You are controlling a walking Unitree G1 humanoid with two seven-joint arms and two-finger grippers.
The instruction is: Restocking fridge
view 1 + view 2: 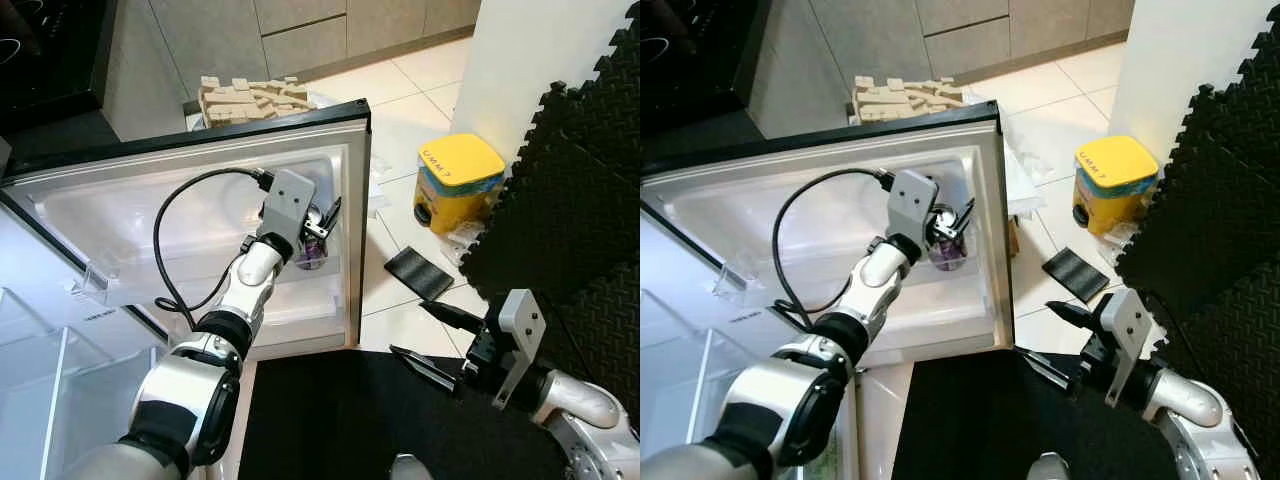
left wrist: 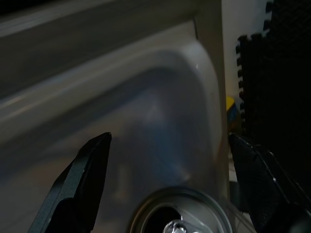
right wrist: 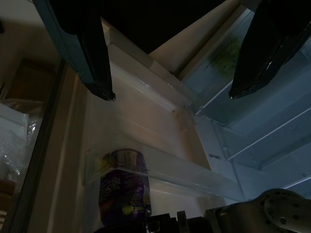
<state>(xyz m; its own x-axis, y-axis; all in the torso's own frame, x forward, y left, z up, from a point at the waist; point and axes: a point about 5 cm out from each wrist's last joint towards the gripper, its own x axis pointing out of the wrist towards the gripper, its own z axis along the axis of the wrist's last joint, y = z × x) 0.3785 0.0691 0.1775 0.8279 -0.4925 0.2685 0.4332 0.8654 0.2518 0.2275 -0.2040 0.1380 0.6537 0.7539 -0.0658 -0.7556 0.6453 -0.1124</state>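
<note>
A purple drink can (image 1: 312,256) stands upright in the shelf of the open fridge door (image 1: 150,215), near the door's outer edge. My left gripper (image 1: 320,222) hangs just above it, open. In the left wrist view its fingers (image 2: 82,189) are spread wide on either side of the can's silver top (image 2: 177,213) and do not touch it. My right gripper (image 1: 406,328) is open and holds nothing, low at the right over the black mat. The right wrist view looks up at the can (image 3: 124,189) behind the clear shelf rail.
Clear fridge shelves (image 1: 60,370) sit at the lower left. A yellow-lidded tub (image 1: 458,180) and a loose black tile (image 1: 418,272) are on the floor to the right, beside stacked black foam mats (image 1: 570,200). A black mat (image 1: 350,420) lies before me. Beige foam pieces (image 1: 255,98) lie behind the door.
</note>
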